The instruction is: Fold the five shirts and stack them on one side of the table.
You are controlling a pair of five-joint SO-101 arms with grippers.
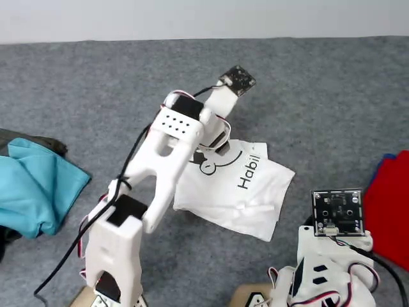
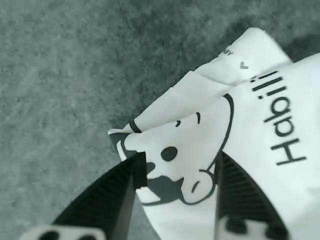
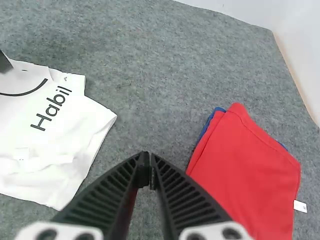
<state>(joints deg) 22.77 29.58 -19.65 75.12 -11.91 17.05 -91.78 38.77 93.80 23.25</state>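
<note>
1. White cloth sits below the jaws of my left tool (image 2: 180,165): the white shirt (image 1: 239,192), partly folded, lies flat on the grey felt worktop (image 1: 319,96) right beneath that tool.
2. My left tool stands wide, both fingers above the shirt's far left corner, over the printed cartoon face. I judge it is opening and not holding the cloth.
3. My right tool (image 3: 150,167) is closed to a thin slit and holds nothing. It hangs above bare felt, with the white shirt to one side of it and the red shirt (image 3: 245,160) to the other.
4. The red shirt is folded and rests on a blue shirt (image 3: 212,117), whose edge peeks out beneath it. A teal shirt (image 1: 35,188) lies crumpled well away from both tools, beyond my left one.
5. What could go wrong:
   - I may pinch only the top layer, so the fold opens when I lift.
   - A finger set too low could snag the felt and drag the shirt into a bunch.
   - Carrying the shirt towards the red pile could bring it against my right tool.
6. Writing: the white shirt bears black lettering beside the cartoon. The red shirt has a small white tag, too small to read.
</note>
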